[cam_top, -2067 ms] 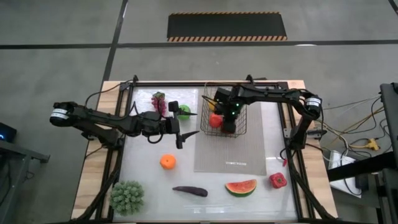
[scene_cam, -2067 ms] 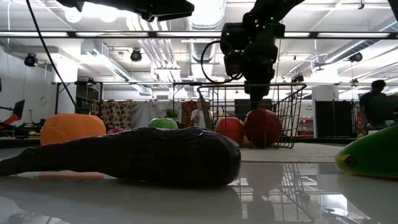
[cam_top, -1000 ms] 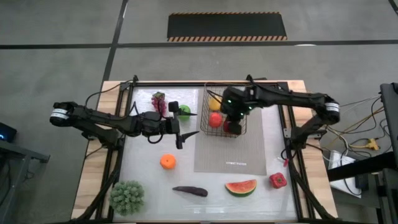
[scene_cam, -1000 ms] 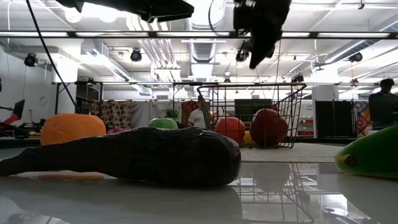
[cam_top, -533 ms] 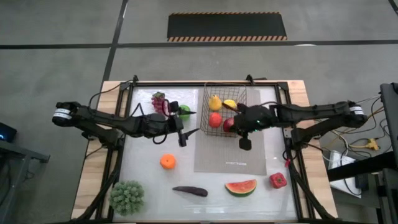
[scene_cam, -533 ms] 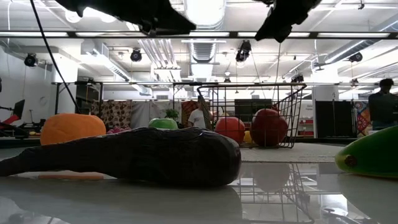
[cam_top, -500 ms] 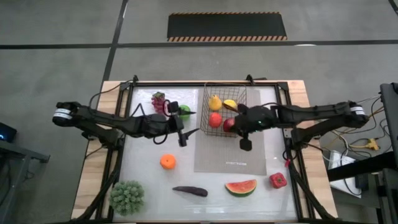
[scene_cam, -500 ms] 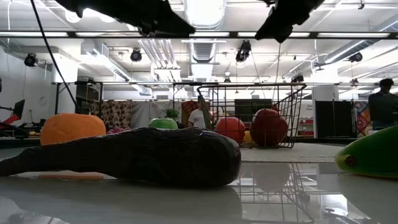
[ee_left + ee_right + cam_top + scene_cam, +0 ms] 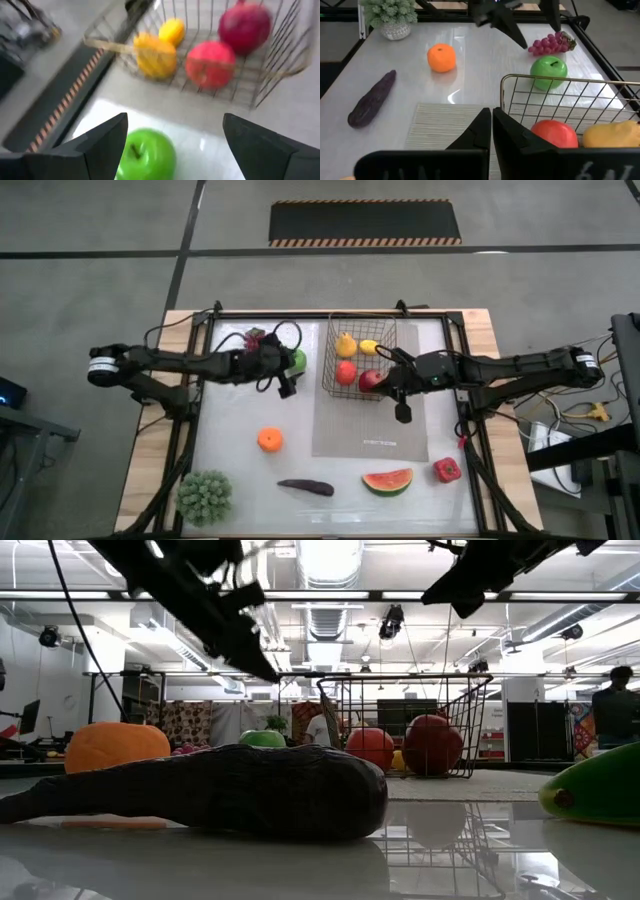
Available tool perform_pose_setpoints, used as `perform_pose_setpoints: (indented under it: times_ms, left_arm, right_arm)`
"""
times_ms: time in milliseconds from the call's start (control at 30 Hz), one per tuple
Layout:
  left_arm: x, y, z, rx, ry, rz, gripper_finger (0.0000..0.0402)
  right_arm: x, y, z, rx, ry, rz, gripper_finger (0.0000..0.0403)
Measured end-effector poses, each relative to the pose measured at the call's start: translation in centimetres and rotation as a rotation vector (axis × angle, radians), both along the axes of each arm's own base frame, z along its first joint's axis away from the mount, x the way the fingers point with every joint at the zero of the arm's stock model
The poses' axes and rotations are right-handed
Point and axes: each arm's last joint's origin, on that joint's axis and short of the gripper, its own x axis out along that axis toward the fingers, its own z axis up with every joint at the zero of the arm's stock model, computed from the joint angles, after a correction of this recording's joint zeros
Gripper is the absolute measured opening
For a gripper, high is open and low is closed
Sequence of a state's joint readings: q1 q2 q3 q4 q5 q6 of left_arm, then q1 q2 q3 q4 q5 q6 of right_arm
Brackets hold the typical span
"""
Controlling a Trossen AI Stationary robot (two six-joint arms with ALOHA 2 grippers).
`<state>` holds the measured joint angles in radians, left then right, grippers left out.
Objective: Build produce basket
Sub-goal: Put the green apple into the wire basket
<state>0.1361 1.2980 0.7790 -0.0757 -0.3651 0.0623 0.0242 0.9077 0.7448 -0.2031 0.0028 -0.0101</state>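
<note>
Left hand (image 9: pixel 285 380) spread wide just above green apple (image 9: pixel 297 359), beside basket (image 9: pixel 330 385).

Grey concrete floor (image 9: pixel 100 240), hazard-striped black mat (image 9: pixel 365 222).

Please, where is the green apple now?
In the high view the green apple lies on the table's far left part, between the purple grapes and the wire basket, outside it; the open left gripper is beside it.
</note>
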Motion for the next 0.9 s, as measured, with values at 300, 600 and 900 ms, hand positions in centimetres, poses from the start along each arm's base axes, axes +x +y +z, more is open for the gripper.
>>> perform_pose_setpoints:
  times_ms: [300,600,900]
  left_arm:
    - [0.1,4.6,-2.8,-0.113,0.098,-0.019,0.0308]
    - [0.2,5.7,-4.1,-0.152,0.135,-0.011,0.0308]
    - [-0.3,5.5,-2.8,-0.127,0.106,-0.026,0.0323]
  right_arm:
    - [0.0,0.0,-0.5,0.003,0.017,0.000,0.0009]
    - [-0.1,0.0,-0.8,0.011,0.025,-0.005,0.0009]
    - [0.0,0.0,-0.8,0.009,0.023,-0.004,0.0009]
